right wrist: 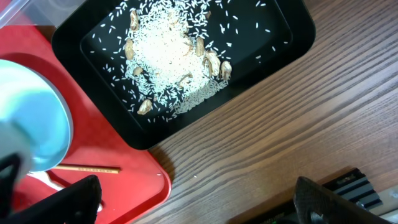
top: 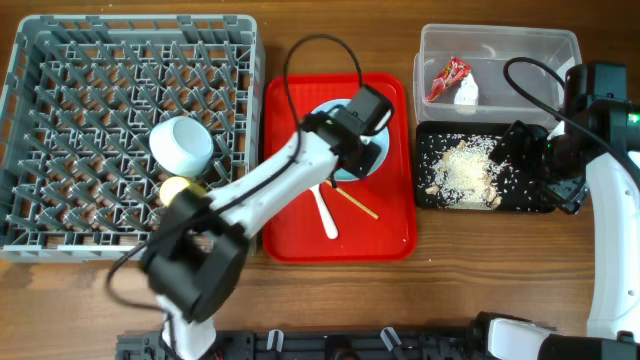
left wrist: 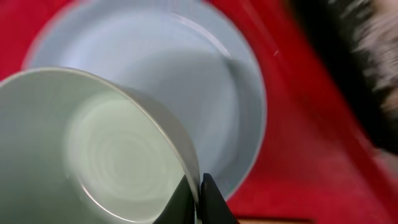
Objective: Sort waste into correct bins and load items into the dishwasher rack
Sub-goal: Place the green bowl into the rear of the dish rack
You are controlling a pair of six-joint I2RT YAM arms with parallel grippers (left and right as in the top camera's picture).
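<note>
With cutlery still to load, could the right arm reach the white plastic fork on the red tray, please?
Probably yes: the white plastic fork lies uncovered and the open right gripper is empty, though the left arm crosses nearby.

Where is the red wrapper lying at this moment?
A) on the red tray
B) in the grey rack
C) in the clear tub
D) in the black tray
C: the red wrapper lies inside the clear tub, beside a white scrap.
</note>
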